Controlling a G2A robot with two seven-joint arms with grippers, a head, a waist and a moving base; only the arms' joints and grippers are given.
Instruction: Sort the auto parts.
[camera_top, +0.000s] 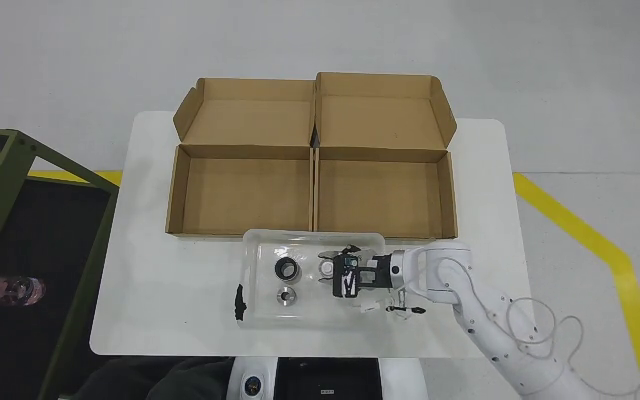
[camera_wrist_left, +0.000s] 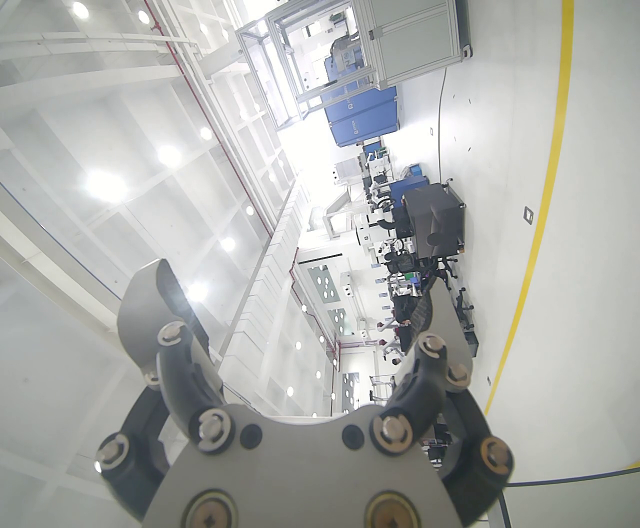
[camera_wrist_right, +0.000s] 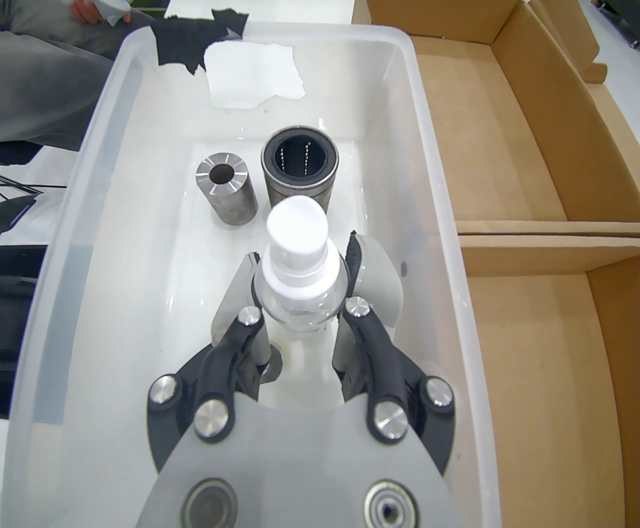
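Right wrist view: the right gripper (camera_wrist_right: 302, 261) pinches a white-capped bottle (camera_wrist_right: 297, 227) inside the clear bin (camera_wrist_right: 436, 200), near a metal cylinder (camera_wrist_right: 226, 192) and a bearing (camera_wrist_right: 300, 167); the left gripper (camera_wrist_left: 295, 280) is spread

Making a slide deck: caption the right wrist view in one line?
Right gripper clasps a white-capped spray bottle in the clear bin, beside a linear bearing and steel sleeve.

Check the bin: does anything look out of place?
The right gripper grips a small clear bottle with a white cap inside the clear bin. Beside the linear bearing and steel bushing, it looks like no auto part. Torn white paper and black tape sit on the bin's end wall.
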